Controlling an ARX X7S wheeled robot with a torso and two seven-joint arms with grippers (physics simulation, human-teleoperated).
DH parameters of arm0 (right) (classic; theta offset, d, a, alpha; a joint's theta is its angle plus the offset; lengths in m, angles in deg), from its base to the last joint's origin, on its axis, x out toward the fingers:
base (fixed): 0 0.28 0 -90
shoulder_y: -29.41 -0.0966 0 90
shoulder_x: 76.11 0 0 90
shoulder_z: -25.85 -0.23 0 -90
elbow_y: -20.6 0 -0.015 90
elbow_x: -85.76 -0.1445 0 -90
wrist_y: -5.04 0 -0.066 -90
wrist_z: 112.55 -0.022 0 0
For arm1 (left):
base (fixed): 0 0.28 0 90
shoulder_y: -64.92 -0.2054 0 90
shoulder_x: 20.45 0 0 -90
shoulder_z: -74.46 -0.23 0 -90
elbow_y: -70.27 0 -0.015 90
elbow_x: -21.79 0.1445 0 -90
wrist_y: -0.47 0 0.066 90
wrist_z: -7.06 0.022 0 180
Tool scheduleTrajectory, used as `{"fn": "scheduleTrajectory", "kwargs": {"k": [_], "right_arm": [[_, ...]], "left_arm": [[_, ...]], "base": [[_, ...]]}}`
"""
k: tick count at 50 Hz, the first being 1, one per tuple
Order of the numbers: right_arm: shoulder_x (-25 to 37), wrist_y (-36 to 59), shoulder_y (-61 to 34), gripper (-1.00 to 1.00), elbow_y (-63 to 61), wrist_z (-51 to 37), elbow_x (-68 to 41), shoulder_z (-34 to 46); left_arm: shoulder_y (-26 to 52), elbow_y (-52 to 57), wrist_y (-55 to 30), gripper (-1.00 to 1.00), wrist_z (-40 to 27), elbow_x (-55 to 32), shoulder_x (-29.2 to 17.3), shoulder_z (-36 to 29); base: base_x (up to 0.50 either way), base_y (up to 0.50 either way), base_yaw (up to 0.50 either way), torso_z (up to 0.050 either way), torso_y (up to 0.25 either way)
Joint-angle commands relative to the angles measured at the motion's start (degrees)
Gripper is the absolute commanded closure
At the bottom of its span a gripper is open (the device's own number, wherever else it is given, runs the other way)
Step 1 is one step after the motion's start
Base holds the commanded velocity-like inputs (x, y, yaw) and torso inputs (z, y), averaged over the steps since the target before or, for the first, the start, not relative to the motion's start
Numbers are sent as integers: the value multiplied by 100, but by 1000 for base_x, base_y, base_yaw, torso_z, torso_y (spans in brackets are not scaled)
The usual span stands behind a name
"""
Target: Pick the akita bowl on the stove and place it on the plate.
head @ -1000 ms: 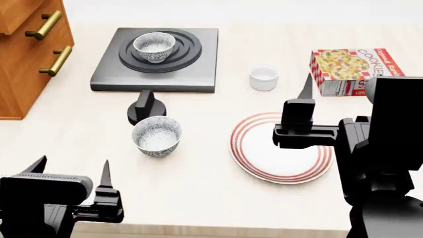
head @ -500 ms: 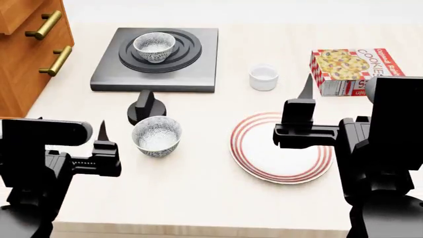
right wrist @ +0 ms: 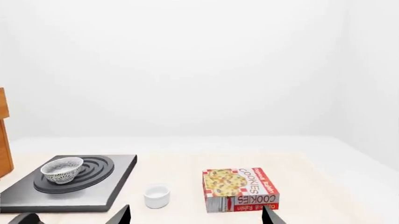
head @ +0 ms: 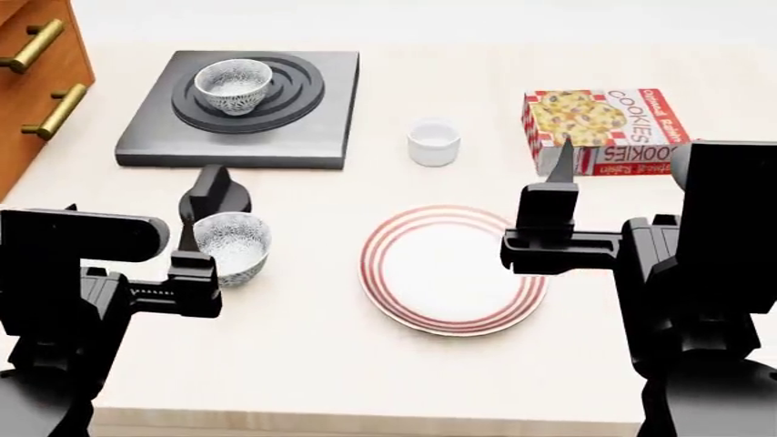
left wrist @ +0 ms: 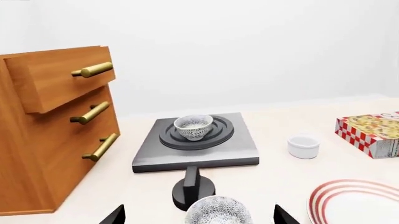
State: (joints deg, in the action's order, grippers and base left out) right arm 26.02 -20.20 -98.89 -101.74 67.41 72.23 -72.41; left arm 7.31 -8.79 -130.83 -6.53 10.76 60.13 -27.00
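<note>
The akita bowl (head: 232, 84) (left wrist: 193, 127) (right wrist: 62, 169) stands upright on the black rings of the stove (head: 304, 127) (left wrist: 240, 151), at the far left of the table. The red-ringed plate (head: 452, 269) (left wrist: 355, 203) lies nearer, at the middle. My left gripper (left wrist: 199, 218) is open and hangs well short of the stove, its fingertips either side of a second speckled bowl (head: 231, 248) (left wrist: 218, 212) standing on the table. My right gripper (right wrist: 197, 217) is open and empty above the plate's right rim. One finger of each gripper shows in the head view.
The stove's black knob (head: 216, 196) sits just behind the second bowl. A small white cup (head: 432, 143) and a cookie box (head: 601, 127) stand right of the stove. A wooden drawer cabinet (head: 31, 64) with brass handles rises at the far left.
My left arm rose from the table's near edge to beside the second bowl. Then the head view shifted, so everything on the table slid left in the picture. The right arm kept its pose.
</note>
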Motion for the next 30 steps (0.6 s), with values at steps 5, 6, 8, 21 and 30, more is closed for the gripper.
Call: {"fn": "scheduleTrajectory", "kwargs": {"k": [5, 6, 8, 21, 30], "right_arm": [[23, -6, 12, -100, 2, -24, -51, -4], [26, -24, 15, -100, 13, -23, -52, -1], [26, 0, 4, -100, 1, -31, -61, 3], [42, -2, -6, -100, 0, -80, -82, 17], [59, 10, -13, -100, 24, -111, -85, 74]], "left_arm": [[13, 45, -10, -100, -25, -55, -50, -45], [15, 53, -19, -100, -26, -65, -51, -41], [14, 40, 1, -100, -26, -69, -59, -45], [14, 9, 35, -100, -52, -107, -82, -70], [25, 21, 38, -100, -66, -141, -97, -90]], "base": [[0, -277, 0, 0, 0], [0, -277, 0, 0, 0], [0, -273, 0, 0, 0], [0, -60, 0, 0, 0], [0, 0, 0, 0, 0]]}}
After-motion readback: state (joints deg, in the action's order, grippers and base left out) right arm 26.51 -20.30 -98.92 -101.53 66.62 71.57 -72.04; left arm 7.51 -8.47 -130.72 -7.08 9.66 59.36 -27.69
